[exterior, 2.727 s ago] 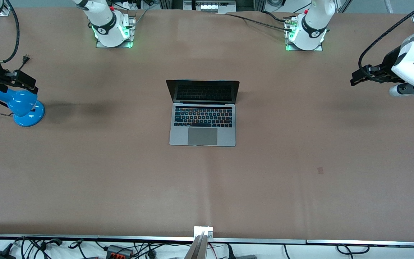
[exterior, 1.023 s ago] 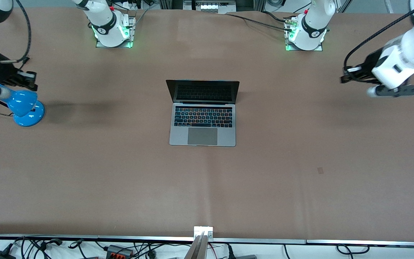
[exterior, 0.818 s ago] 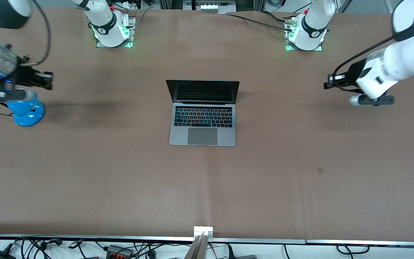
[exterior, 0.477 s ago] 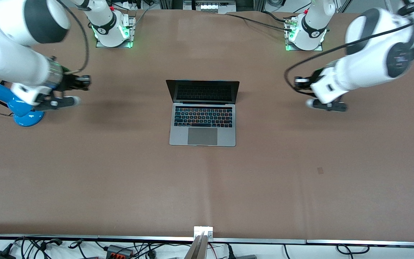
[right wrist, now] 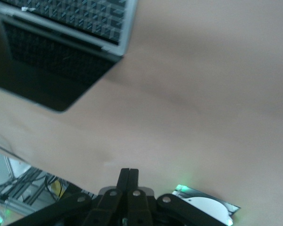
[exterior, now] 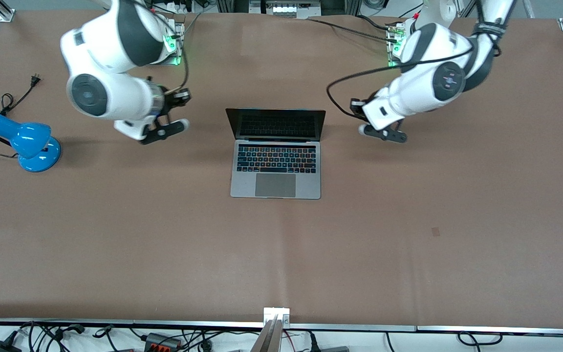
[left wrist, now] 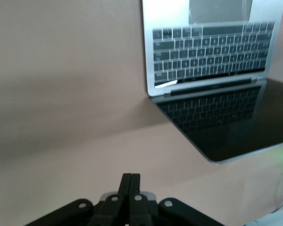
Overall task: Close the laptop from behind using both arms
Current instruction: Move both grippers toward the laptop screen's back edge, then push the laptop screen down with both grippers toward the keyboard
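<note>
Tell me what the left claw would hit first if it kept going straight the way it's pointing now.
Probably the table top: the left claw, fingers shut, points over bare table alongside the open laptop, whose screen edge lies off to one side of that line. Depth is unclear, so a graze is possible.

Brown table [exterior: 408,254] with laptop [exterior: 275,168], blue lamp [exterior: 27,142]

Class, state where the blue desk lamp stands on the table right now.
In the front view, the blue desk lamp stands at the right arm's end of the table, well apart from the open laptop.
</note>
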